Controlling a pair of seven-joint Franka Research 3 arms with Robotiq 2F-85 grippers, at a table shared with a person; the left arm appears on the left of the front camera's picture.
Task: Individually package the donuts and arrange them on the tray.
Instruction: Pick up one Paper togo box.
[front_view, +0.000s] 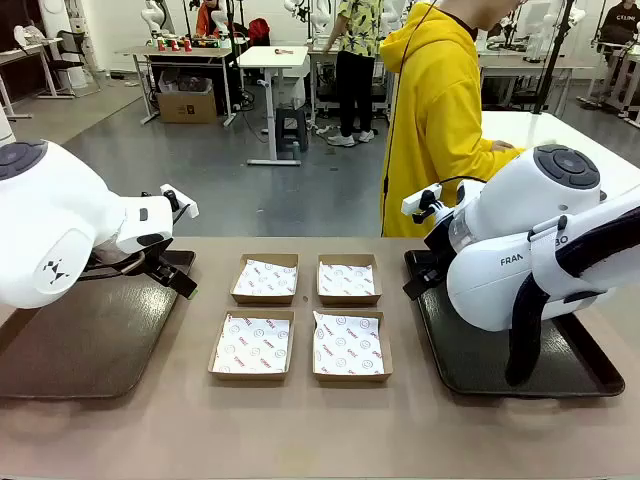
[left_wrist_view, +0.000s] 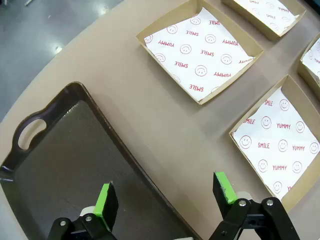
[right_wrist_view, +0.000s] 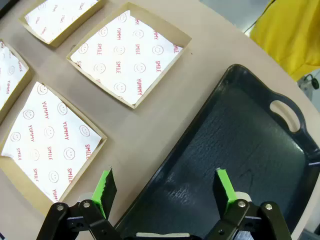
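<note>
While both arms hung low over the table (front_view: 300, 430), neither gripper had anything in it.

Left gripper (front_view: 185, 285): jaws spread wide, nothing between them. From its wrist camera the left gripper (left_wrist_view: 165, 190) straddled the near rim of the left tray (left_wrist_view: 60, 165), with one green pad (left_wrist_view: 106, 197) above the dark tray floor and the other above bare tabletop just outside the rim. The left tray (front_view: 80, 350) was brown-black, with a cut-out handle at its end.

Right gripper (front_view: 418, 280): jaws also fully apart and holding nothing. Seen from its wrist, the right gripper (right_wrist_view: 164, 182) stood across the edge of the right tray (right_wrist_view: 250, 140), one pad (right_wrist_view: 222, 182) over the tray floor, the other over the table beside a box corner. The right tray (front_view: 480, 370) lay partly under the white arm.

Between the two trays sat four square cardboard boxes in a two-by-two block: far left box (front_view: 265, 278), far right box (front_view: 349, 279), near left box (front_view: 252, 345), near right box (front_view: 352, 346). Each was lined with white paper printed in red with "SMILE" and "YUMMY".

Donuts: I could not tell where they lay, so their position relative to either gripper went unrecorded.

A person in a yellow hooded top (front_view: 440, 120) stood at the far side, beyond the right tray.
</note>
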